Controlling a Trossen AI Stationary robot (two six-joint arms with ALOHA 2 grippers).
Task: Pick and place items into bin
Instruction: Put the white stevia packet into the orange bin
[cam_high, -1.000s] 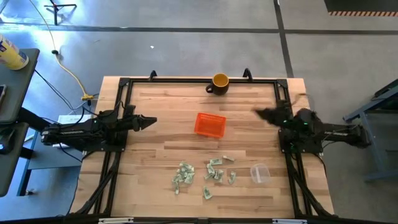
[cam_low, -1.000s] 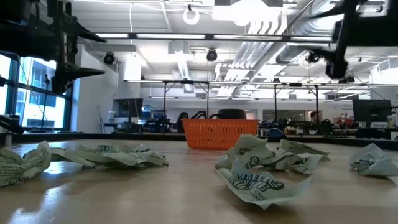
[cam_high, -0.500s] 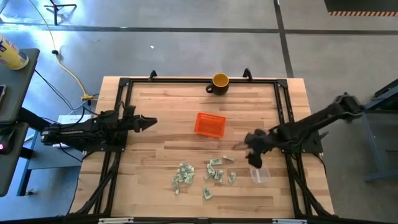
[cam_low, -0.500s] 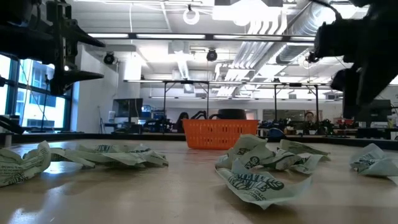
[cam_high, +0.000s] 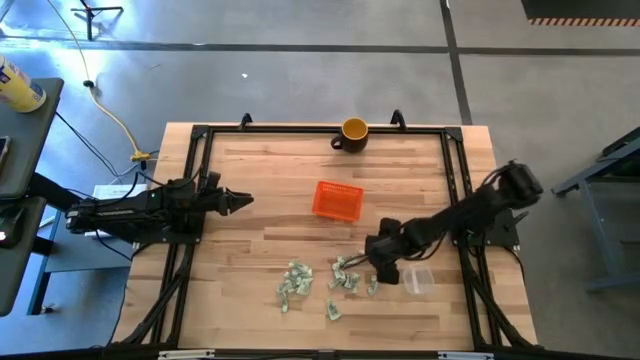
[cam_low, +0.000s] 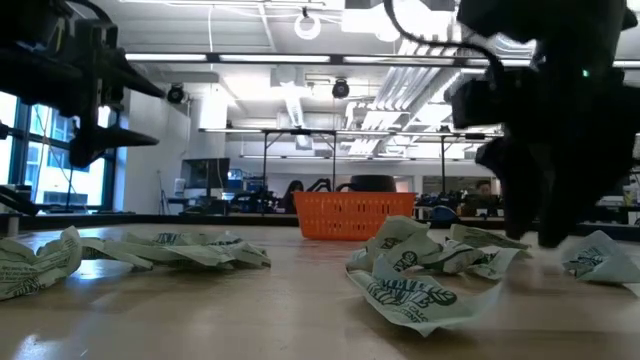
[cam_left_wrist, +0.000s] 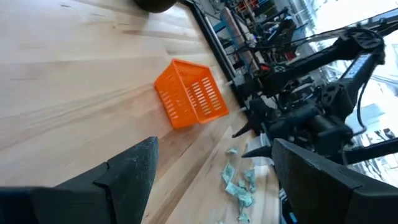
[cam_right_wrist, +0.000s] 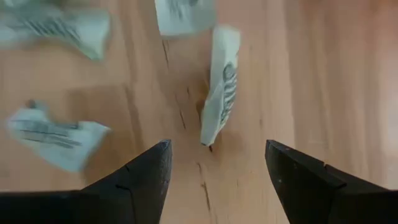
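Observation:
Several crumpled green-and-white wrapper pieces (cam_high: 345, 272) lie scattered on the near half of the wooden table, and they also show in the low view (cam_low: 415, 290). The orange perforated basket (cam_high: 337, 200) stands upright at the table's middle (cam_low: 354, 215) (cam_left_wrist: 189, 93). My right gripper (cam_high: 372, 262) is open and points down just above the right end of the scatter. In its wrist view (cam_right_wrist: 217, 146) one long wrapper piece (cam_right_wrist: 221, 87) lies flat on the wood ahead of the two fingers. My left gripper (cam_high: 240, 200) is open (cam_left_wrist: 214, 143) and waits at the table's left side, level with the basket.
A black mug with a yellow-orange inside (cam_high: 354, 131) stands at the far edge. A clear plastic cup (cam_high: 418, 278) lies just right of my right gripper. Black frame rails (cam_high: 200, 180) run along the table's left, right and far sides. Bare wood surrounds the basket.
My right arm has swung from the table's right side toward the middle and the near edge, and has come down over the right end of the wrapper scatter. The wrappers and the basket have stayed put; my left gripper has sunk a little.

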